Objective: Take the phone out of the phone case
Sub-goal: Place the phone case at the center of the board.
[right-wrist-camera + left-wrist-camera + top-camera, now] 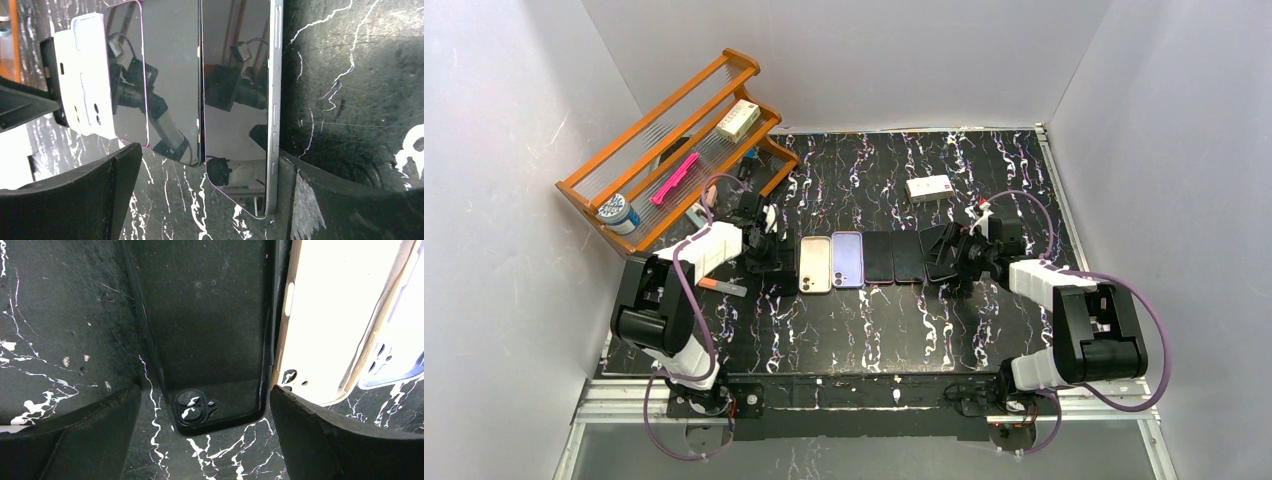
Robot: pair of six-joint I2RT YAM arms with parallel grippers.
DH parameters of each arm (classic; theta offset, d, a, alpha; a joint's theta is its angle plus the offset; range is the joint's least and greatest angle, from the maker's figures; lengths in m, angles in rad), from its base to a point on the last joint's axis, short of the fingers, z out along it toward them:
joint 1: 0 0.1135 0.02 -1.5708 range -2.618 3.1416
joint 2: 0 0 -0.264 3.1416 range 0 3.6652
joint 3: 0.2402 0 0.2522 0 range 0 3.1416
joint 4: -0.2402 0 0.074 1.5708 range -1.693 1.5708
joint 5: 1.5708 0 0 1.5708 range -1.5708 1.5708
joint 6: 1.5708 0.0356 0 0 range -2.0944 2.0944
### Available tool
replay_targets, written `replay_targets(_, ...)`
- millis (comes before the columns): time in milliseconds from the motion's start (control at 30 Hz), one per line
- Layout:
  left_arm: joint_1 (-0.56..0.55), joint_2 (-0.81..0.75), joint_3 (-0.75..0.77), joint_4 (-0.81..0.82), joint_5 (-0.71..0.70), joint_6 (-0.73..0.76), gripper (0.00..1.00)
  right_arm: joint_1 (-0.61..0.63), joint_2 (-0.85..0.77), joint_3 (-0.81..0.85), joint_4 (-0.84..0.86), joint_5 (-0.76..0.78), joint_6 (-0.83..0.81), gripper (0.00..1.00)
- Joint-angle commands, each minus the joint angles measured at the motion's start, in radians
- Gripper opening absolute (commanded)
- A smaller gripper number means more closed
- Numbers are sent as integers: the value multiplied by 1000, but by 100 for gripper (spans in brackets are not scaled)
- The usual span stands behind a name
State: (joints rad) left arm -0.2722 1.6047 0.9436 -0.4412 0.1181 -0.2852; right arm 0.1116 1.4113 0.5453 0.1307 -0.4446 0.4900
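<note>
A black phone case [210, 330] lies empty and open side up on the table, and the marble shows through its camera cutout. My left gripper [204, 395] is open and straddles the case's camera end, with the fingers apart from it; in the top view the left gripper [769, 250] is at the left end of the row. A dark phone with a grey edge [240, 100] lies tilted at the right end of the row, its edge against my right finger [320, 200]. My right gripper [210, 155] is open around that phone's near end and shows in the top view [961, 258].
Between the grippers lie a cream case [815, 264], a lilac case [847, 260] and two dark phones [879, 257] [909, 257]. A wooden rack [674, 130] with small items stands at the back left. A white box [929, 188] lies behind the row. A small orange-tipped tool [722, 288] lies beside the left arm.
</note>
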Motion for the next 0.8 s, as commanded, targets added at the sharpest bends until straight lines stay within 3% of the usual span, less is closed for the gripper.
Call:
replay_targets(0, -2, 11, 23, 12, 28, -26, 98, 28, 12, 19, -128, 165, -53, 99)
replay_targets(333, 0, 22, 38, 40, 17, -35, 98, 75, -14, 78, -265, 306, -67, 99)
replay_targets(767, 0, 97, 61, 70, 110, -40, 98, 76, 6, 104, -200, 260, -79, 99)
